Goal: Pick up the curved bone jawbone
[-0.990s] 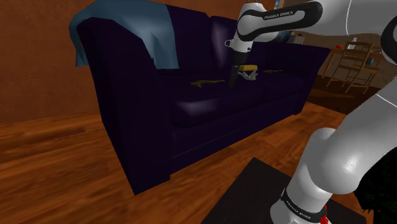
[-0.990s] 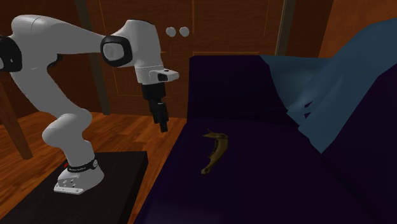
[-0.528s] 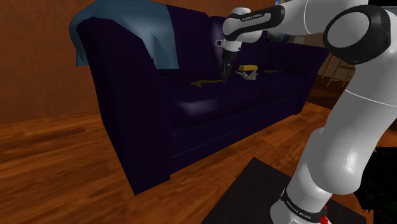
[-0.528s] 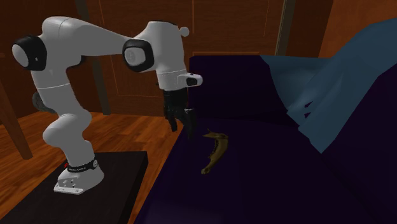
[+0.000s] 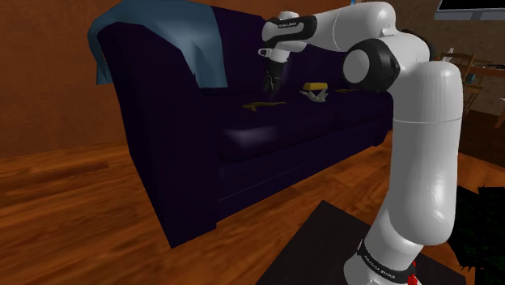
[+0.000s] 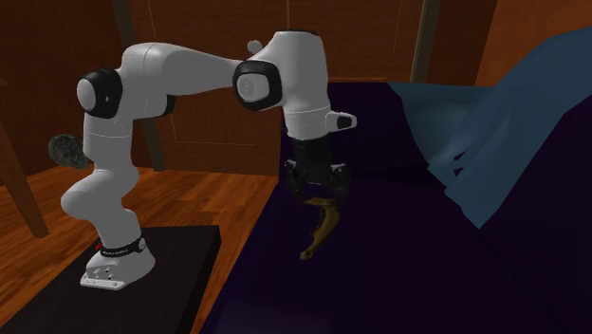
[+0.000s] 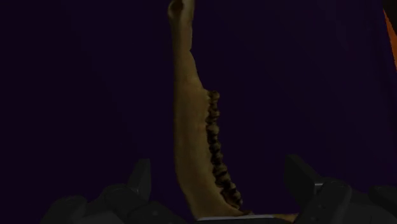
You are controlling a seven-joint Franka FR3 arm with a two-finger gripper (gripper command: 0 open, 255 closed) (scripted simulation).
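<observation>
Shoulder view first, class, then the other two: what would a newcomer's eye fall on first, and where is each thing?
The big white arm reaches across to a dark sofa with a blue blanket draped over its back. On the seat lies a yellowish jawbone with a row of teeth. The black fingers stand open on either side of it, not touching.

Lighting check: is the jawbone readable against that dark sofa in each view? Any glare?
Wrist view: dim, but the yellowish jawbone and its teeth stand out against the near-black sofa. Shoulder view: pale sheen on the seat cushion. Second exterior view: low contrast, the tool covers the jawbone's upper end.
</observation>
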